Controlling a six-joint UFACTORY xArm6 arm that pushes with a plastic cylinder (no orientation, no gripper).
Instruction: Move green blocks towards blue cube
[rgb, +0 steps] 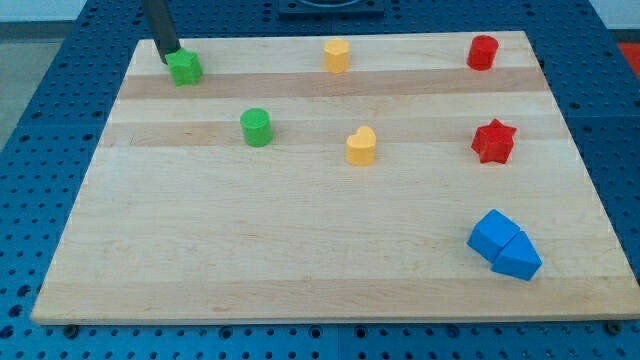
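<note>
Camera view: tip touching green star block at desk top-left corner. Tool plain rod, nothing to spread or pinch. Blue cube far bottom-right. Risk: off-centre shove, block spinning away, or clipping green cylinder.

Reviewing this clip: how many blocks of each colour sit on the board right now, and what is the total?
Green: 2, a star-like block by my tip and a cylinder
Yellow: 2, one at the view's top, one heart-like
Red: 2, a cylinder and a star
Blue: 2, a cube touching a wedge
Total: 8
</note>
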